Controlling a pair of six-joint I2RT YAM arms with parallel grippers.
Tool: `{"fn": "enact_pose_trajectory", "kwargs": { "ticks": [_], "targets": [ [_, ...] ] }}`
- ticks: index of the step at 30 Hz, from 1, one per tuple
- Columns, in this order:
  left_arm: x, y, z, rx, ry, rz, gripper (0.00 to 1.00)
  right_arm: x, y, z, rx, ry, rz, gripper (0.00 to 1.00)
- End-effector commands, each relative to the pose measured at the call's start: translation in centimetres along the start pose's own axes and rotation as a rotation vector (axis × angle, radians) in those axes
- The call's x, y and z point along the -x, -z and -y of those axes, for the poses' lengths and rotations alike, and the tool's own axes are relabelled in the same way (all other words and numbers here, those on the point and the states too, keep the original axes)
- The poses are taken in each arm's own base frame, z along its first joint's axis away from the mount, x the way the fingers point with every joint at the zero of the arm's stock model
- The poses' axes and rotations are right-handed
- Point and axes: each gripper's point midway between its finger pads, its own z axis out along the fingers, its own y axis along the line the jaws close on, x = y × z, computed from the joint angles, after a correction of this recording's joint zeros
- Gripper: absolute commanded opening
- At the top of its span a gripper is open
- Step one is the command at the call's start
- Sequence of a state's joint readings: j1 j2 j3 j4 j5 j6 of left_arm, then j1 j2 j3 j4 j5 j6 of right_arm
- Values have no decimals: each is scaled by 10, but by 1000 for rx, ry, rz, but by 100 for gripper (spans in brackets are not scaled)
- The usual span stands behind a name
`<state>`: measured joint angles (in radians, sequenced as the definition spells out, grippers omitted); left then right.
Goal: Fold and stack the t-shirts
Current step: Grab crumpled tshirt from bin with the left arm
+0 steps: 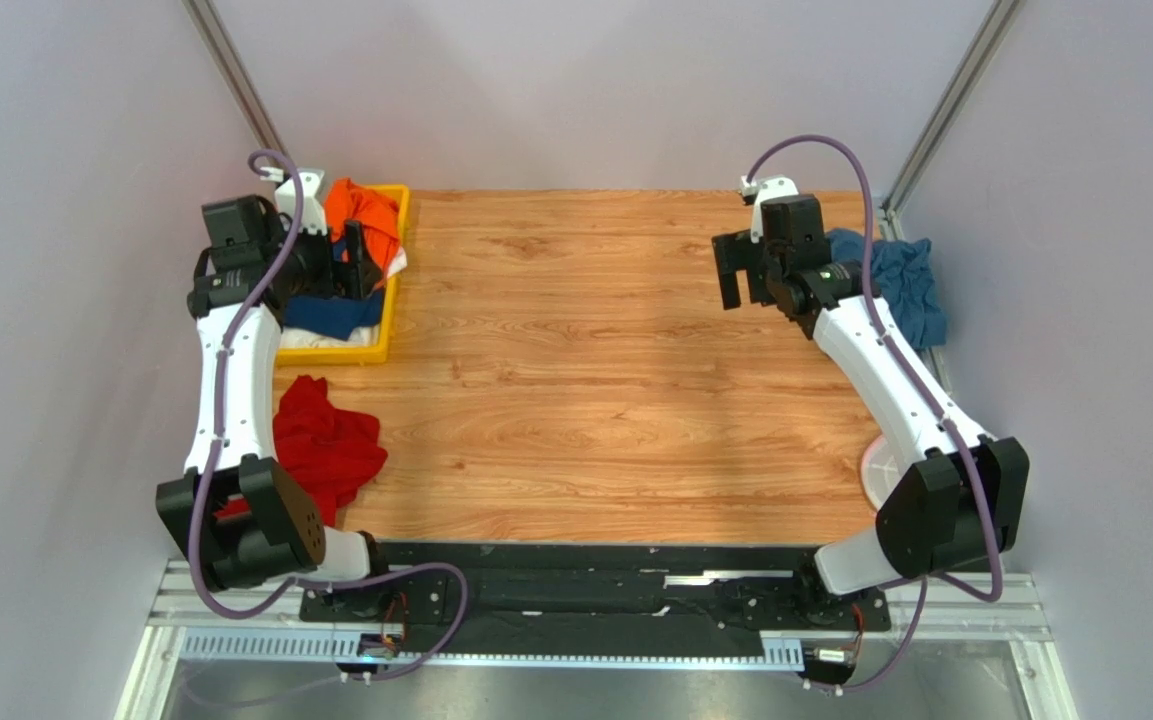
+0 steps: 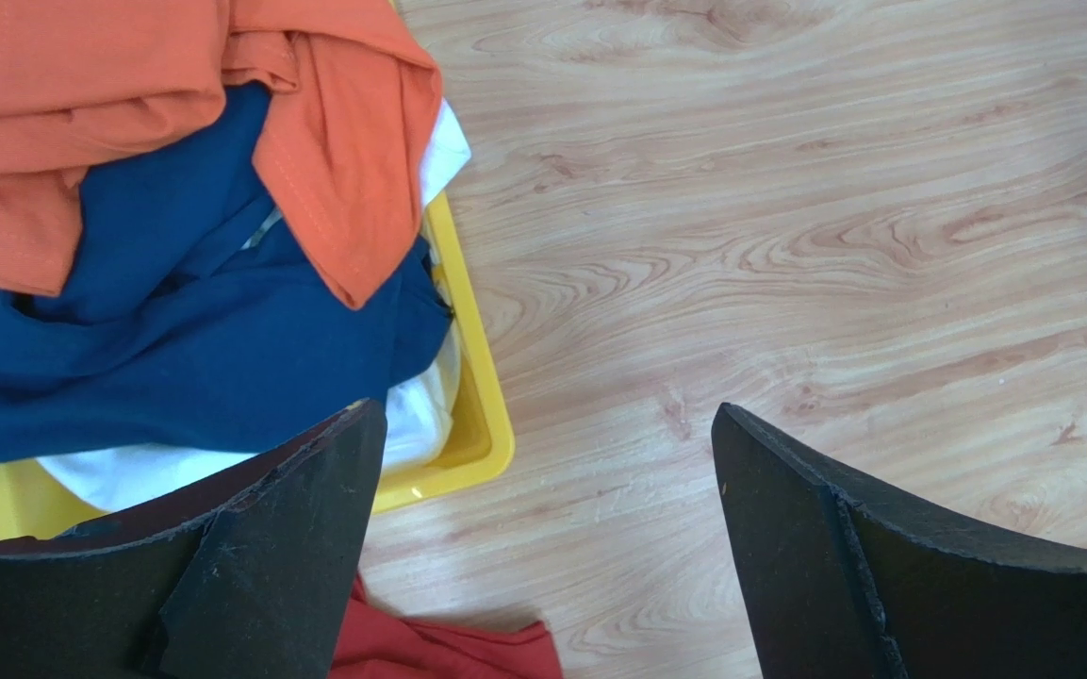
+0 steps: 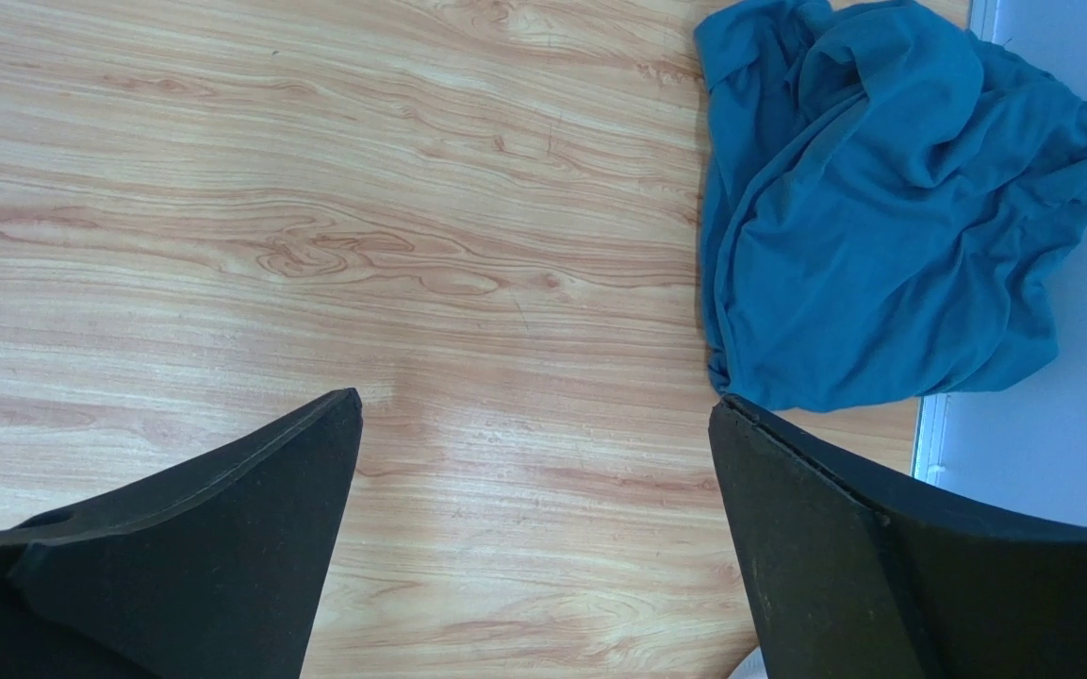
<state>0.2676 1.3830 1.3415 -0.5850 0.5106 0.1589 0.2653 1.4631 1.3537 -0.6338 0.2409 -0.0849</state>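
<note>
An orange t-shirt (image 1: pixel 364 215) lies crumpled on a navy one (image 1: pixel 334 315) and a white one in the yellow tray (image 1: pixel 387 323) at the back left. In the left wrist view the orange shirt (image 2: pixel 152 99), the navy shirt (image 2: pixel 181 340) and the white one (image 2: pixel 414 418) fill the tray (image 2: pixel 485 425). A red t-shirt (image 1: pixel 324 443) lies bunched on the table at the left, and shows in the left wrist view (image 2: pixel 436 651). A steel-blue t-shirt (image 1: pixel 905 285) lies crumpled at the back right, also in the right wrist view (image 3: pixel 875 212). My left gripper (image 1: pixel 361 270) is open and empty over the tray's edge. My right gripper (image 1: pixel 740 285) is open and empty above bare table, left of the blue shirt.
A round white disc (image 1: pixel 880 473) lies at the table's right edge, partly behind my right arm. The wooden table (image 1: pixel 597 375) spreads between the arms. Grey walls and metal posts stand on both sides.
</note>
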Motion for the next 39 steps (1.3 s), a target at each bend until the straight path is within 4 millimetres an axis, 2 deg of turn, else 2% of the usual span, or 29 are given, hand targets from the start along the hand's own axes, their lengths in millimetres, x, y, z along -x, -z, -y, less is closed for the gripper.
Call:
{"fn": "enact_pose_trajectory", "kwargs": {
  "ticks": [1,5,8,9,11,12,13,14,15,16,18,20,21,23,24,25,26,27,28,29,30,31,32,33,34,36,37,39],
  "targets": [
    [7,-5,-3,1,-48,26,95,15,17,3,25,12,80,100],
    [9,-10,-10,20,-55,25,95,9,18,5,18,32,66,100],
    [12,-17,-23,60,-62,13,95,2,17,9,-4,40,40,100],
    [21,-16,-31,97,-74,19,95,0,16,11,-19,41,28,99],
    [22,-25,-43,125,-87,-7,95,-7,15,19,-64,65,-7,98],
    [37,-22,-52,167,-105,8,95,-11,15,20,-67,75,-21,97],
    [32,-31,-60,173,-97,-25,95,-17,14,21,-67,95,-39,95],
    [36,-33,-65,183,-117,-29,95,-20,16,20,-62,103,-44,93],
    [51,-32,-67,187,-134,-8,95,-23,17,19,-55,110,-48,92],
    [43,-42,-70,171,-122,-46,95,-26,17,15,-25,120,-51,92],
    [53,-45,-71,162,-115,-31,95,-37,18,11,-3,134,-64,91],
    [50,-57,-74,146,-95,-43,96,-46,17,9,7,141,-72,91],
    [58,-58,-76,145,-96,-30,96,-48,16,9,9,145,-71,91],
    [54,-72,-81,138,-79,-51,96,-52,14,8,12,147,-73,91],
    [64,-72,-86,153,-86,-34,96,-53,13,7,16,149,-72,91],
    [55,-84,-92,150,-74,-65,96,-53,13,6,22,149,-74,91],
    [56,-89,-96,150,-75,-70,96,-55,12,6,21,148,-81,91],
    [69,-89,-102,171,-87,-50,95,-56,12,6,21,143,-82,91],
    [57,-104,-108,167,-72,-92,95,-57,11,5,21,145,-85,91],
    [58,-108,-113,171,-77,-97,95,-57,11,5,22,143,-79,91],
    [70,-109,-118,192,-91,-80,94,-62,10,4,23,145,-86,90],
    [61,-121,-127,199,-90,-106,94,-63,10,4,24,146,-83,90],
    [61,-125,-132,212,-95,-110,94,-64,11,5,22,147,-75,90],
    [70,-125,-139,240,-111,-94,94,-65,11,5,22,150,-74,90],
    [61,-135,-145,241,-113,-118,94,-71,10,5,20,160,-84,90],
    [67,-137,-148,245,-125,-108,94,-72,12,6,18,168,-78,90],
    [60,-142,-149,236,-129,-128,93,-77,12,8,9,171,-88,90],
    [59,-145,-151,240,-132,-131,93,-80,13,8,7,175,-87,90]
  ]
}}
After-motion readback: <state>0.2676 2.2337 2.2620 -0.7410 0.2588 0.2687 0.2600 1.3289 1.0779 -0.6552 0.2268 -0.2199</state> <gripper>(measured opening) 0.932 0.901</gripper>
